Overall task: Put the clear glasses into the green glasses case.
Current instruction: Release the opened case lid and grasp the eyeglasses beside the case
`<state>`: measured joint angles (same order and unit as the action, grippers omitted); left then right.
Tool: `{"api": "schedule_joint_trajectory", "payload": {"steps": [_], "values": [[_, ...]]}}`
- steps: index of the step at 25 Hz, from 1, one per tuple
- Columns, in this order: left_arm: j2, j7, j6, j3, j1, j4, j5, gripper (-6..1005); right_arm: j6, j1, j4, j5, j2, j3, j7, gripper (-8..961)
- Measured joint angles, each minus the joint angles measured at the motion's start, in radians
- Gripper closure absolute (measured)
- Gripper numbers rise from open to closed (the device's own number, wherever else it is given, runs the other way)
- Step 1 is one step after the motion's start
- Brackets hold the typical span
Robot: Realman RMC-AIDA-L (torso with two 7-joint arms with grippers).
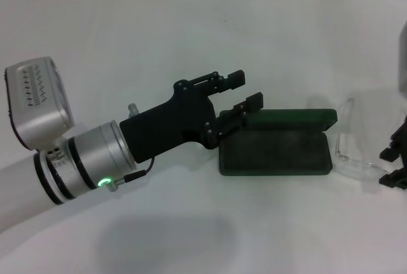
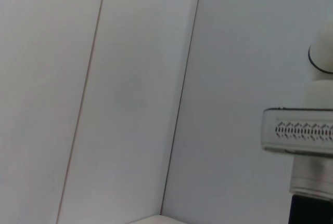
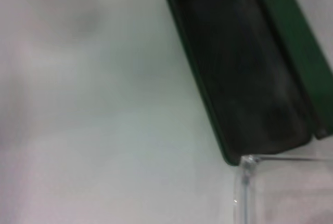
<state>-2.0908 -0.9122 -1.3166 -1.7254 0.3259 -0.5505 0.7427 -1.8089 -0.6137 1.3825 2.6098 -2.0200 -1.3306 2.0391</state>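
- my left gripper (image 1: 243, 91) part open, empty, hovering over left end of the open green case (image 1: 277, 150)
- clear glasses (image 1: 353, 140) on table (image 1: 191, 32), touching case's right end
- right gripper (image 1: 394, 159) just beside glasses, part open

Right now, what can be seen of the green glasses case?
The green glasses case is a dark green hinged box with rounded corners, lying open on the white table. Its lid is folded back on the far side and its dark lining is empty. The open left gripper hovers over its left end. The clear glasses lie just beyond its right end.
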Motion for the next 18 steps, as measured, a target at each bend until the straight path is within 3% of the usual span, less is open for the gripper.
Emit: {"api": "schedule_joint_trajectory", "payload": {"steps": [6,18], "values": [[0.003,0.003,0.0,0.014,0.004,0.01,0.003,503,0.036,-0.002,-0.018,0.008,0.0,-0.09,0.039,505],[0.005,0.004,-0.001,0.015,0.006,0.025,0.006,503,0.056,0.0,-0.03,0.029,0.0,-0.133,0.066,518]]}}
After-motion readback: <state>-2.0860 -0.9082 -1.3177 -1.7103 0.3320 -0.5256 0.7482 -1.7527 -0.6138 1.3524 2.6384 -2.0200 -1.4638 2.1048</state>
